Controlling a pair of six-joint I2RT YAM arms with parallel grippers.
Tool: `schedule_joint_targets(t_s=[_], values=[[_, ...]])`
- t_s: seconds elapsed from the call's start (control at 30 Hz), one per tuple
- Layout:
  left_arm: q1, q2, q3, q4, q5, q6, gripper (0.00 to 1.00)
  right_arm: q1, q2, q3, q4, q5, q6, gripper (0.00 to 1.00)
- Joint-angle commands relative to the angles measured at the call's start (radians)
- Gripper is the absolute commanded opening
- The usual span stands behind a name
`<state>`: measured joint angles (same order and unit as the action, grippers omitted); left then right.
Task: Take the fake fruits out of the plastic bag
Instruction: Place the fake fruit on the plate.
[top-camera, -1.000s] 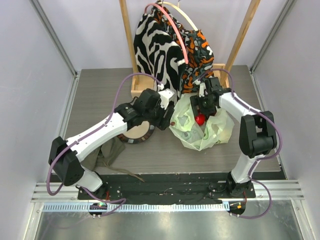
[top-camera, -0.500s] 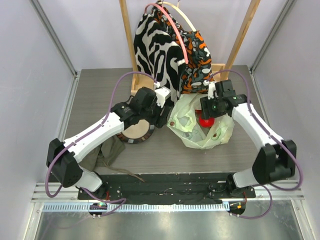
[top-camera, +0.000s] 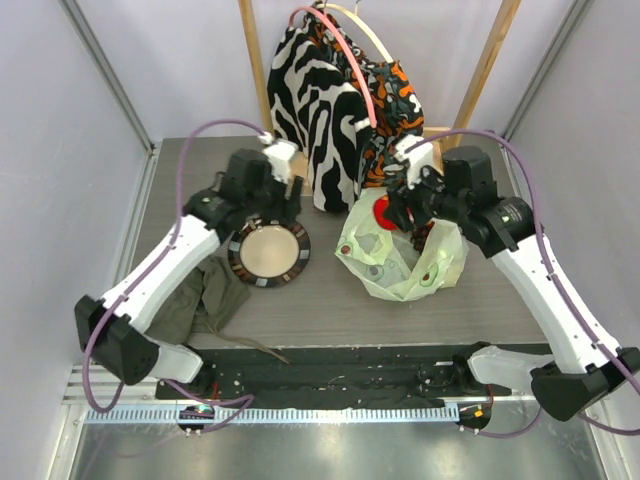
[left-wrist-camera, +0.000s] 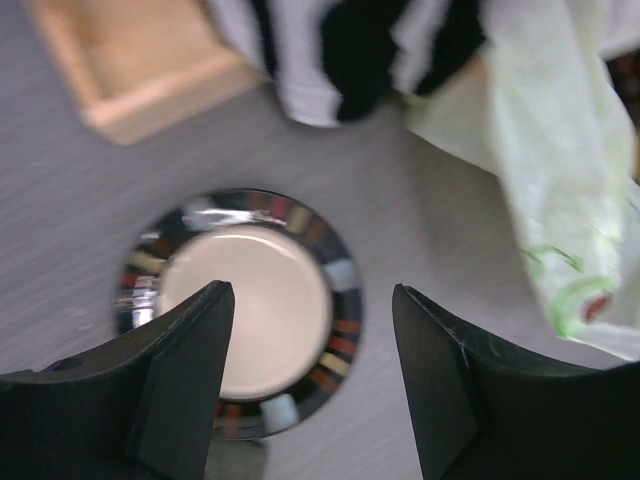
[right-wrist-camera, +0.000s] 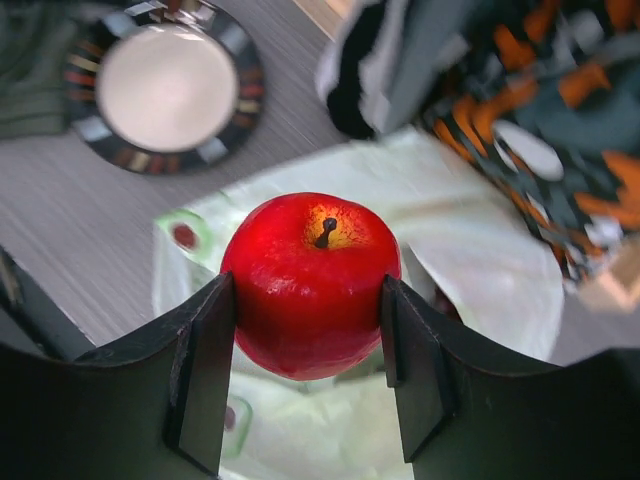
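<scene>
While the right arm (top-camera: 540, 270) rises from its base at the near right and bends inward over the counter (top-camera: 330, 310), the left arm (top-camera: 170, 270) stretches diagonally from the near left toward the middle. The patterned garments (top-camera: 320, 90) hang from a wooden frame (top-camera: 268, 184) at the far edge, their hems dropping just behind both hands and close to the right hand's load. The plastic bag (top-camera: 400, 270) lies crumpled on the counter right of centre, its mouth toward the garments. A dark red bunch of grapes shows inside. The right hand (top-camera: 395, 210) hovers over the bag's far rim, clamped on the red apple (top-camera: 384, 209), which is clear of the bag. From above the apple is only a red patch half covered by the hand. The right wrist view shows the right hand (right-wrist-camera: 308, 300) pressing both fingers against the sides of the apple (right-wrist-camera: 305, 285), stem up, with the bag (right-wrist-camera: 480, 270) beneath. The left hand (top-camera: 262, 200) hangs over the far side of the plate (top-camera: 300, 255). Its own camera shows that hand (left-wrist-camera: 310, 300) with fingers apart, nothing between them, and the plate (left-wrist-camera: 340, 275) below. An olive cloth (top-camera: 205, 305) lies beside the plate toward the near left.
</scene>
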<state>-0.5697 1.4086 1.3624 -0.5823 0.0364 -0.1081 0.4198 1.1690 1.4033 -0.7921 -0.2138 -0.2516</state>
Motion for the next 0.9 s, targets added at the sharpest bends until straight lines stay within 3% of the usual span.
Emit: schedule_joint_targets(t_s=[0.0,0.13,0.33,0.47,0.53,0.7,0.87], values=[[0.128,-0.126,0.049,-0.004,-0.079,0.019,0.69,0.121,0.090,0.083,0.114,-0.039,-0.038,0.22],[0.311,-0.190,0.032,-0.010,-0.076,-0.048,0.70,0.285,0.188,0.129,0.230,-0.061,-0.064,0.22],[0.528,-0.302,-0.016,-0.044,-0.027,-0.136,0.71,0.346,0.432,0.178,0.395,-0.136,0.021,0.22],[0.565,-0.390,-0.064,-0.065,-0.001,-0.133,0.72,0.344,0.697,0.466,0.257,-0.182,0.135,0.21],[0.602,-0.434,-0.091,-0.060,0.002,-0.133,0.72,0.343,0.793,0.508,0.257,-0.165,0.187,0.20],[0.662,-0.465,-0.149,-0.073,0.034,-0.160,0.72,0.352,0.865,0.461,0.488,-0.020,0.250,0.22],[0.688,-0.479,-0.171,-0.077,0.054,-0.173,0.72,0.370,0.887,0.390,0.594,0.090,0.328,0.24]])
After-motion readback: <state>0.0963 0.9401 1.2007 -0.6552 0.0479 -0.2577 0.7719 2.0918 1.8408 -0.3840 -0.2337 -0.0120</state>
